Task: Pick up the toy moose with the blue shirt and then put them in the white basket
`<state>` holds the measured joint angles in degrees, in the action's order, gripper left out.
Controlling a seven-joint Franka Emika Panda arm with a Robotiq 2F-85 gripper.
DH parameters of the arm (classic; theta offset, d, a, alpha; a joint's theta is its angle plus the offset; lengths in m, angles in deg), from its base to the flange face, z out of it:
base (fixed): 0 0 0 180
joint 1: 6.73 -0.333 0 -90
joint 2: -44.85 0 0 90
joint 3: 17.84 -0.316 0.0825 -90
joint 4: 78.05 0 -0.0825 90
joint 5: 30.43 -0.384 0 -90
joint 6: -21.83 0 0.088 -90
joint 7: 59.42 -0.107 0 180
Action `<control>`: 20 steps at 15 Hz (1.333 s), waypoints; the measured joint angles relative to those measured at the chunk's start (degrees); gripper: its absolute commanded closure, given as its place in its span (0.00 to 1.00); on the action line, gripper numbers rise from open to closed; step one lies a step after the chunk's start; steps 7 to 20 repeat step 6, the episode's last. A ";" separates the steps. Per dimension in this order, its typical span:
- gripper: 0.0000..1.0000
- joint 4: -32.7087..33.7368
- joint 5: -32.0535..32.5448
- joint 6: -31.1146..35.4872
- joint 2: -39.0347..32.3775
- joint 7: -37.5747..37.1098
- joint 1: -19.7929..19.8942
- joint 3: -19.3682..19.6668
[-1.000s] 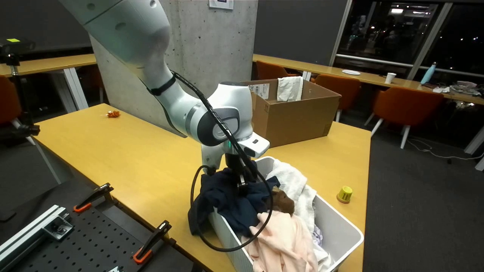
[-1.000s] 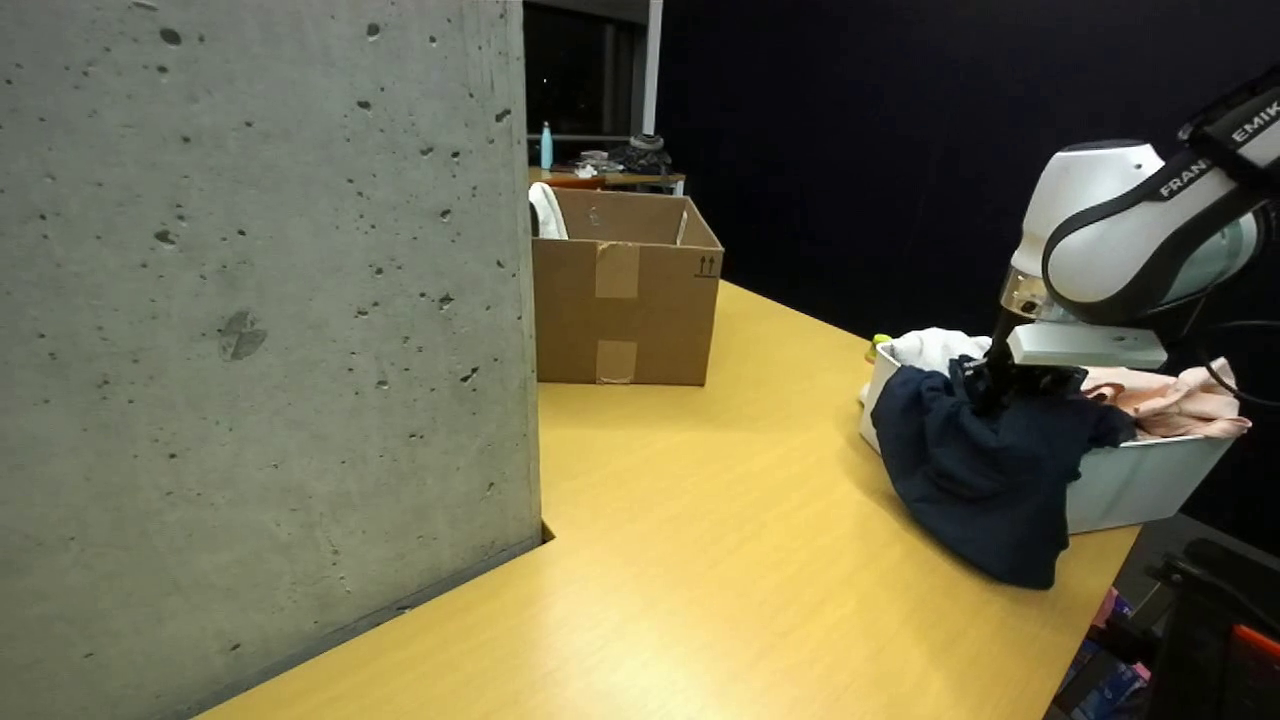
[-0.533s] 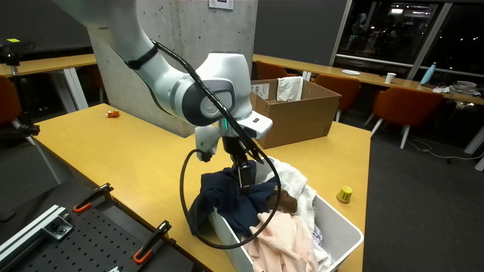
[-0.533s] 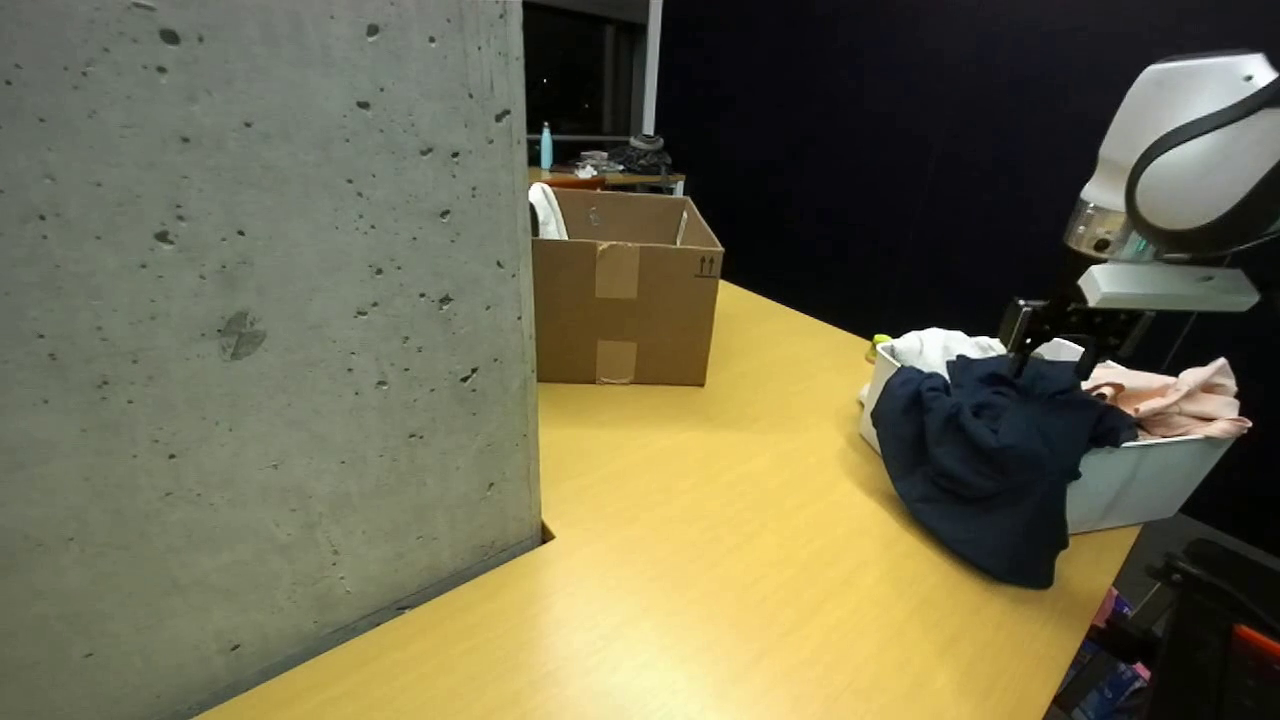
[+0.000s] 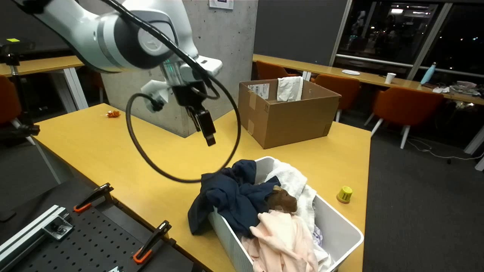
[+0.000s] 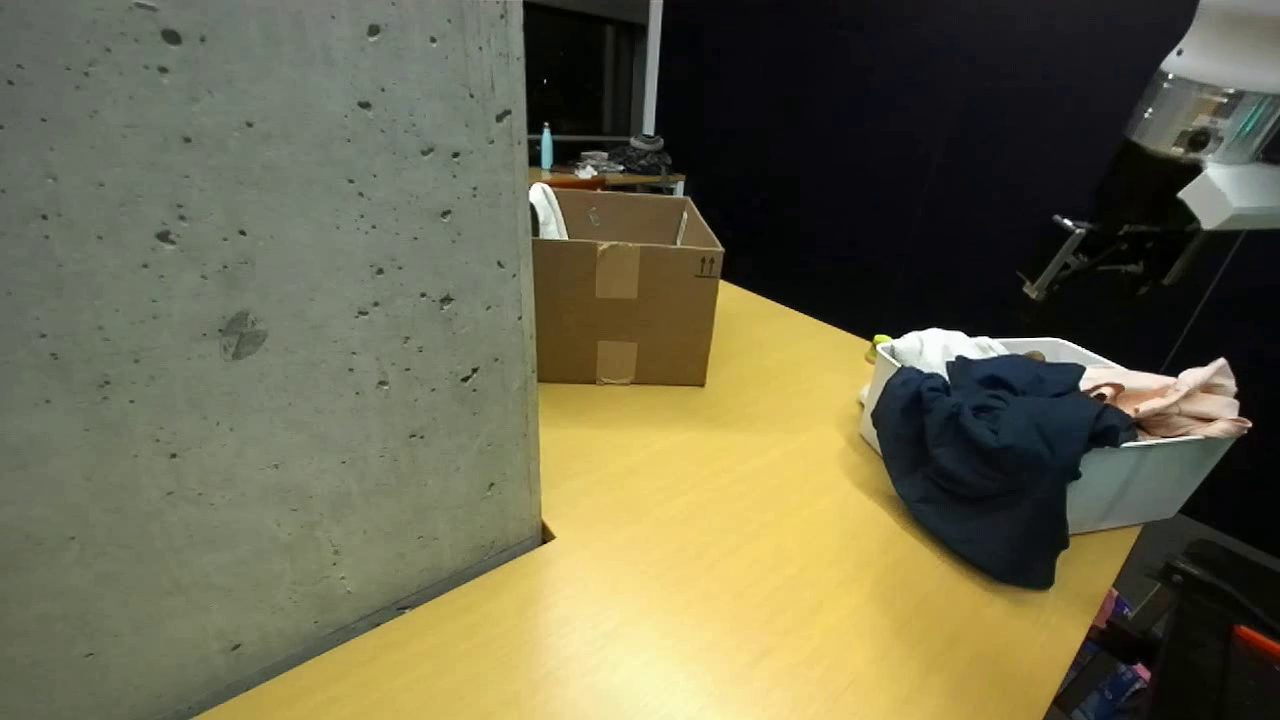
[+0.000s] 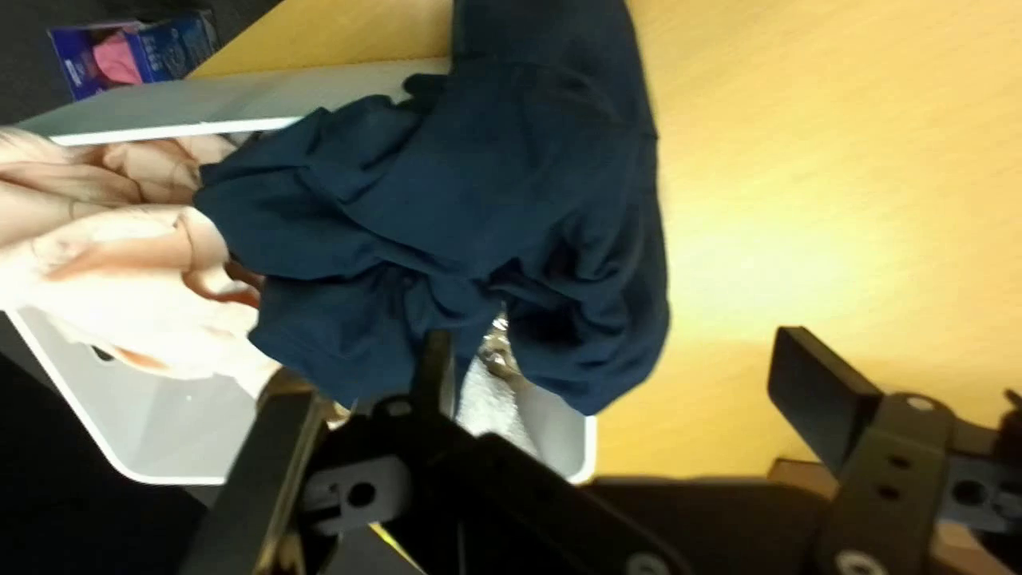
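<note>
In the white basket (image 5: pixel 336 230), the brown head of the toy moose (image 5: pixel 283 200) shows between navy, white and pink cloth; its body is hidden. The blue shirt (image 5: pixel 234 194) is a crumpled navy cloth lying across the basket's corner, with part hanging over the side to the table; this fold also shows in an exterior view (image 6: pixel 1000 450). My gripper (image 6: pixel 1095 285) hangs well above the basket and off to one side, apart from the cloth. In the wrist view its fingers (image 7: pixel 822 395) stand wide apart with nothing held between them.
A cardboard box (image 5: pixel 298 119) with a white cloth over its edge stands behind the basket. A concrete pillar (image 6: pixel 270 300) borders the table. Near the basket is a yellow cup (image 5: pixel 344 195). Clamps (image 5: pixel 153 241) sit on the front table edge. A black cable (image 5: pixel 130 124) loops below the arm.
My gripper has let go of the navy shirt, opened and risen away from the basket, shifting left in an exterior view. The shirt, moose and basket stay nearly where they were.
</note>
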<state>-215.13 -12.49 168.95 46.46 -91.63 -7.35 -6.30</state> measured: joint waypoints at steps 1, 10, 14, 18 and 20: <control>0.00 0.30 0.01 -1.18 1.50 -0.21 -0.14 -2.30; 0.00 6.57 -0.30 -5.23 2.06 -0.32 -1.11 -11.69; 0.00 6.57 -0.30 -5.23 2.06 -0.32 -1.11 -11.69; 0.00 6.57 -0.30 -5.23 2.06 -0.32 -1.11 -11.69; 0.00 6.57 -0.30 -5.23 2.06 -0.32 -1.11 -11.69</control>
